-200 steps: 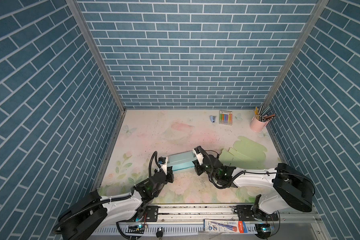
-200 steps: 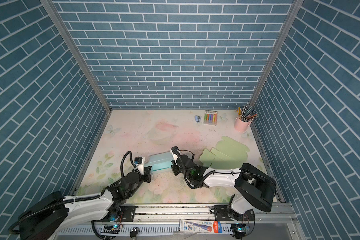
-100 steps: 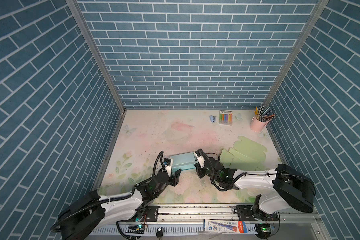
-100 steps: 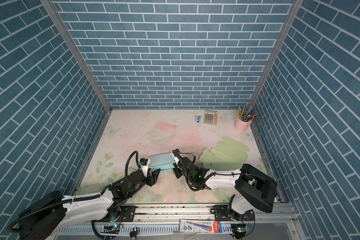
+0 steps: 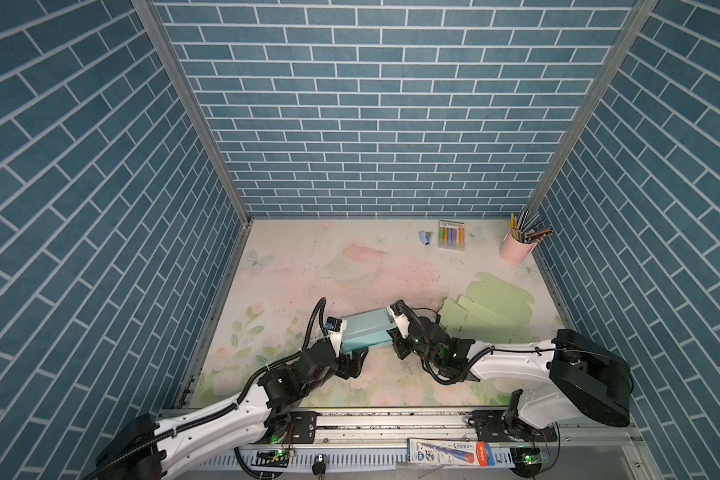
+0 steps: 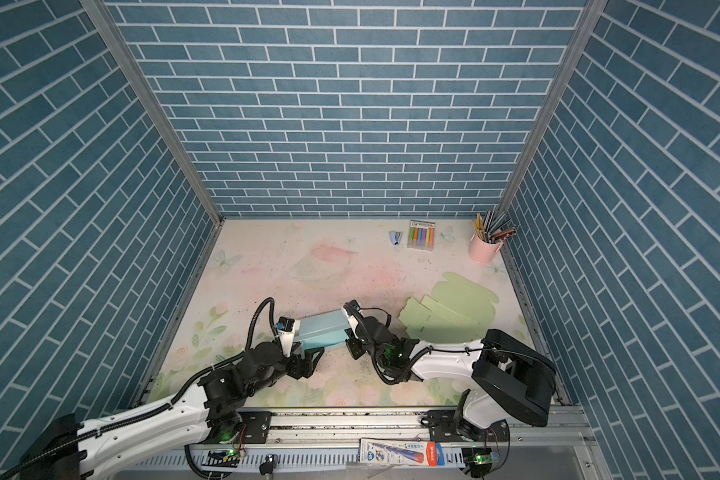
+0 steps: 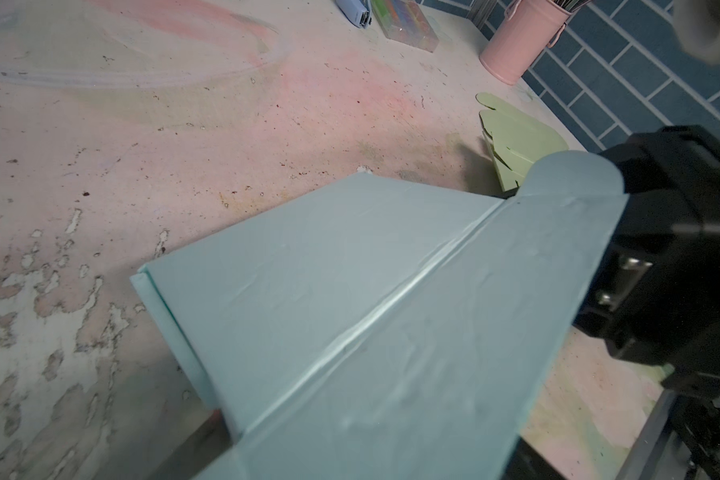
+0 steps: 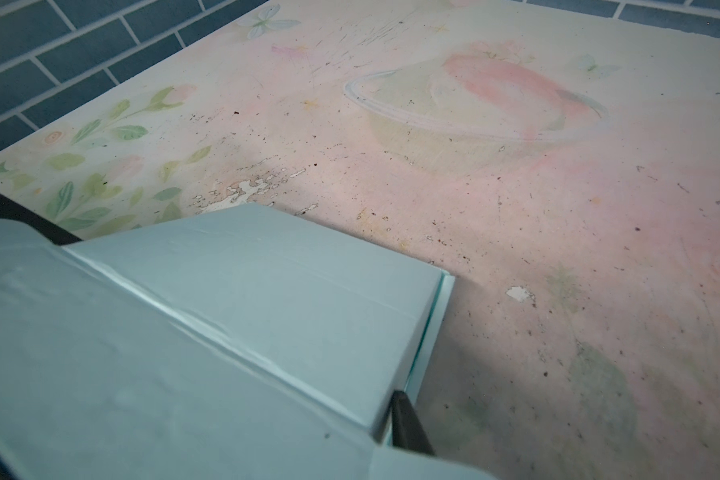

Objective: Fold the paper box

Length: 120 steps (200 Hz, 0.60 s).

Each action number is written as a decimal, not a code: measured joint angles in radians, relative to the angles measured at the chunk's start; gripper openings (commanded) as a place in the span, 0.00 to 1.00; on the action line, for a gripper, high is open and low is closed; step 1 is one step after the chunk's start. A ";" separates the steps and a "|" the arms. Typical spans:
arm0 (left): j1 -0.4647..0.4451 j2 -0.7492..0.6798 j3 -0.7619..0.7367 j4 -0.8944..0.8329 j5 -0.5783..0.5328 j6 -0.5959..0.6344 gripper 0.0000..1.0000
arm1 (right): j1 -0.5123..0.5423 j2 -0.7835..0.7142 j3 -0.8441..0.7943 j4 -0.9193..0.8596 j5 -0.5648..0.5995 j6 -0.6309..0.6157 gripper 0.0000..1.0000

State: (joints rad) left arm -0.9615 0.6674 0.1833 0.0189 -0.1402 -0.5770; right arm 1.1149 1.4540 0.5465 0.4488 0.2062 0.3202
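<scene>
Left fingers [image 5: 360, 356] stand spread wide at the left end of the paper box [image 5: 364, 330], gripping nothing; I note one tip just off its near edge. Right fingers [image 8: 408, 424] are clamped on the box's right end wall: one dark finger lies against the outside of that wall, its mate hidden beneath the lid. I record the pale blue box lying lid-down on the worktop [image 5: 308, 266], toward the near side, between my two arms, its front flap jutting nearward. Flat green blanks [image 5: 491, 309] lie just right of it. A pink pen cup [image 5: 516, 249] stands far right.
</scene>
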 measured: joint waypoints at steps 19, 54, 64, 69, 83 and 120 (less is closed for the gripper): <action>-0.001 -0.053 0.062 -0.106 -0.009 -0.023 0.89 | 0.002 0.000 0.000 0.000 -0.006 0.006 0.20; -0.001 -0.111 0.084 -0.182 -0.016 -0.061 0.89 | 0.004 0.000 0.000 0.000 -0.012 0.013 0.20; -0.001 -0.116 0.084 -0.202 -0.016 -0.064 0.89 | 0.005 0.000 0.000 0.000 -0.012 0.014 0.20; -0.001 -0.120 0.084 -0.209 -0.016 -0.065 0.89 | 0.004 0.000 0.000 0.000 -0.012 0.015 0.20; -0.001 -0.136 0.089 -0.231 -0.012 -0.065 0.89 | 0.004 0.000 0.000 0.000 -0.012 0.015 0.20; -0.001 -0.232 0.119 -0.238 -0.016 -0.063 0.89 | 0.004 0.001 0.000 0.000 -0.012 0.016 0.20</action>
State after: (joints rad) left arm -0.9627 0.4351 0.3019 -0.2192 -0.1566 -0.6399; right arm 1.1191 1.4548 0.5468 0.4484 0.1944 0.3359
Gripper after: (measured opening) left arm 0.887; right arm 0.203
